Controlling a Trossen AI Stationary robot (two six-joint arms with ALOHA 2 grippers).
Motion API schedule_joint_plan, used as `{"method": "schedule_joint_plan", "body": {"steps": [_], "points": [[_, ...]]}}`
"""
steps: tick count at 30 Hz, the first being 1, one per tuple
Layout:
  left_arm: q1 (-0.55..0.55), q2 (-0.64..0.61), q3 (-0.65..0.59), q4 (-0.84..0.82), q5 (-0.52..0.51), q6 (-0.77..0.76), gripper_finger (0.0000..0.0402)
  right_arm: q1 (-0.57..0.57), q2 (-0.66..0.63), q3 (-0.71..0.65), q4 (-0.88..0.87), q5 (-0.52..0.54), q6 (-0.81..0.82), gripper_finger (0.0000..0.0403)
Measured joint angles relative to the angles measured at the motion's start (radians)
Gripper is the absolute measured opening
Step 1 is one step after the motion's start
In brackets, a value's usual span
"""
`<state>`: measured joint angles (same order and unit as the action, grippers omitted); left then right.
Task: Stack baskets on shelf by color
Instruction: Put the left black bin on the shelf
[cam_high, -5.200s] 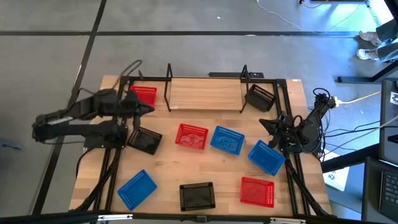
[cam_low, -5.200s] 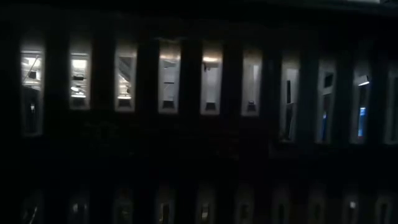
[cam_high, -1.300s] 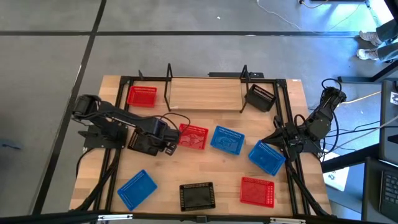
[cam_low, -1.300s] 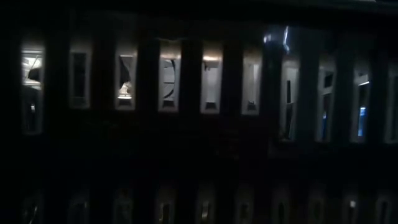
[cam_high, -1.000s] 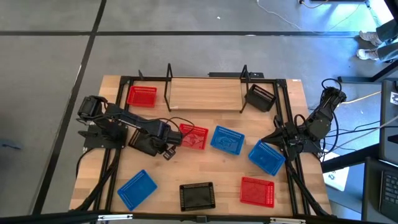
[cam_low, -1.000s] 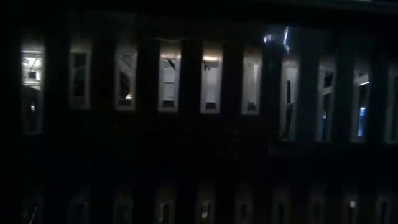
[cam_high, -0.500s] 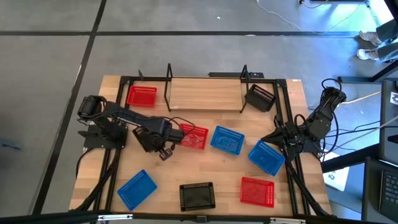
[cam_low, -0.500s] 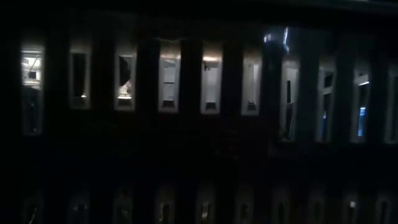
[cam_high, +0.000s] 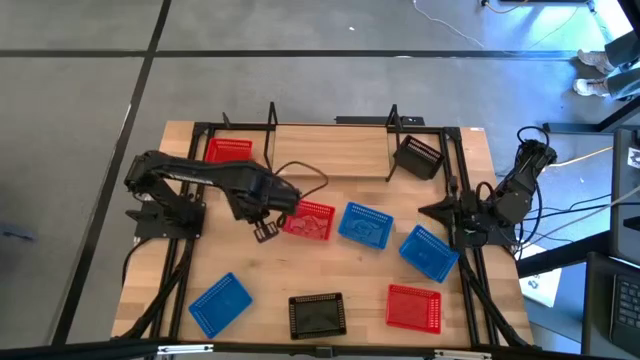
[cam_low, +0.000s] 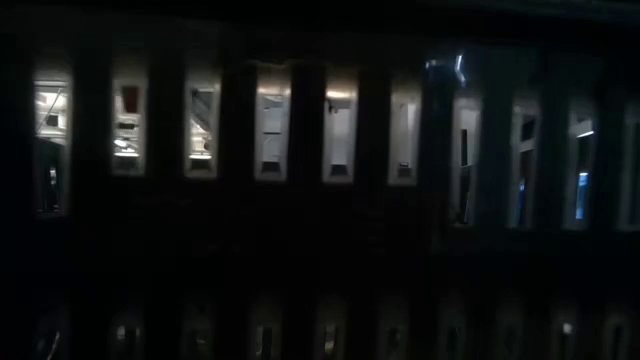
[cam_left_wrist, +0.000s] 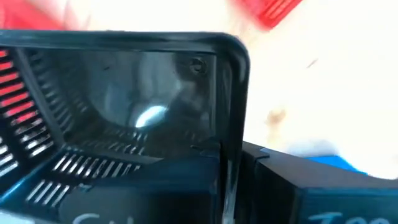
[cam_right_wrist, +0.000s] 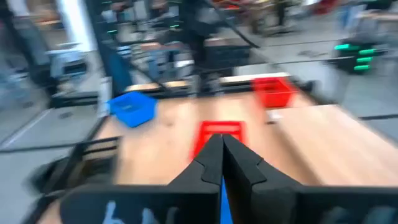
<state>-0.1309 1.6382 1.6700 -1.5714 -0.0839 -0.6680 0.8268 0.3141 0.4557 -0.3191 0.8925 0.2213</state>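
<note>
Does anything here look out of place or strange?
Yes. The left gripper holds a black basket by its rim, tilted in the air. The loose baskets lie scattered at odd angles, for example the blue basket. The shelf holds none.

A wooden counter (cam_high: 330, 275) stands on a grey concrete floor (cam_high: 300, 90) crossed by dark seam lines (cam_high: 150, 50). Cables (cam_high: 580, 155) trail over the floor beyond the counter's right edge. The low view is mostly dark, with lit slots (cam_low: 270, 135).

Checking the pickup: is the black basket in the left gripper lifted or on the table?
Lifted. The left gripper is shut on the black basket, whose mesh wall fills the left wrist view.
</note>
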Motion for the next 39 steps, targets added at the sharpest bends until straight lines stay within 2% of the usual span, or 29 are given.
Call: {"method": "schedule_joint_plan", "body": {"steps": [5, 8, 13, 19, 21, 26, 32, 34, 39], "points": [[0.0, -0.004, 0.156, 0.003, -0.082, 0.144, 0.0, 0.0, 0.0, 0.0, 0.0, 0.188, -0.041, 0.0006], [0.024, 0.0, 0.206, 0.005, -0.144, 0.252, 0.0, 0.0, 0.0, 0.0, 0.0, 0.251, -0.058, 0.0006], [0.095, 0.001, 0.221, 0.049, -0.221, 0.562, 0.0, 0.0, 0.0, 0.0, 0.0, 0.278, -0.103, 0.0006], [0.229, 0.025, 0.216, 0.263, -0.228, 0.883, 0.0, 0.0, 0.0, 0.0, 0.0, 0.293, -0.099, 0.0006], [0.282, 0.042, 0.216, 0.323, -0.178, 0.922, 0.0, 0.0, 0.0, 0.0, 0.0, 0.307, -0.103, 0.0006], [0.382, 0.116, 0.215, 0.322, -0.054, 0.973, 0.0, 0.0, 0.0, 0.0, 0.002, 0.382, -0.097, 0.0006], [0.424, 0.229, 0.214, 0.32, 0.039, 1.017, 0.0, 0.0, 0.0, 0.0, 0.006, 0.491, -0.043, 0.0006], [0.438, 0.265, 0.214, 0.321, 0.041, 1.018, 0.0, 0.0, -0.001, 0.0, 0.008, 0.501, -0.042, 0.0006], [0.446, 0.337, 0.214, 0.312, -0.03, 0.997, 0.0, 0.0, -0.001, 0.0, 0.011, 0.503, -0.041, 0.0006]]}}
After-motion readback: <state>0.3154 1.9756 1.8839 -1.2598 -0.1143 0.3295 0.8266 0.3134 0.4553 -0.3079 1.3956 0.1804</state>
